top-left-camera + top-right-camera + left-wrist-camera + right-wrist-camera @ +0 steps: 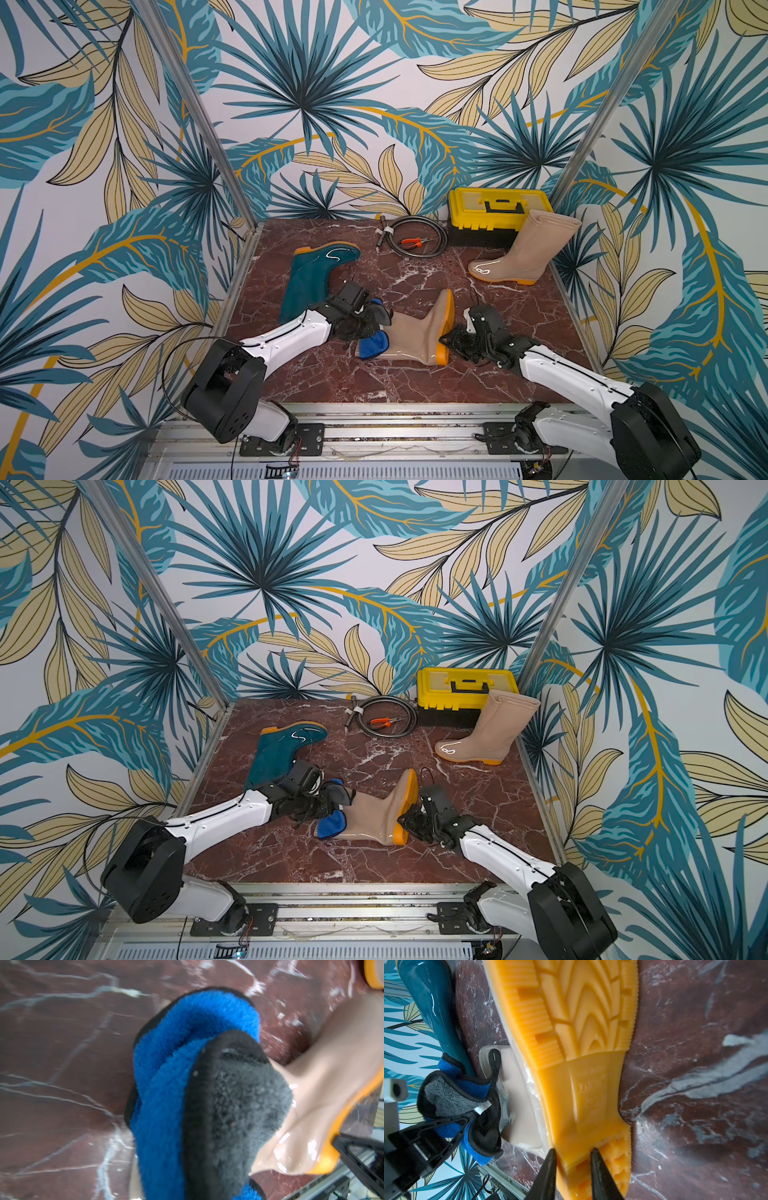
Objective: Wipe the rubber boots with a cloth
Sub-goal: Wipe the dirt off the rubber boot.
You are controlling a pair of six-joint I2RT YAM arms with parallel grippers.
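Left gripper [368,328] is pinched tight on the blue cloth [374,347], which lies against the open shaft end of the lying tan boot [411,336] at six o'clock on the table [374,386]. The right gripper [573,1155] nips that boot by its heel. Wiping this boot looks to be the step in hand. Next, the cloth should be dragged toward three o'clock along the shaft while the heel is steadied.

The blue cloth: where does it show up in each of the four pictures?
Top view: cloth low centre, at the open end of the lying tan boot.
Top view: cloth likewise, slightly further left.
Left wrist: cloth fills the middle, tan boot behind.
Right wrist: cloth beside that boot's shaft.
Shared landmark: the boot's orange sole.
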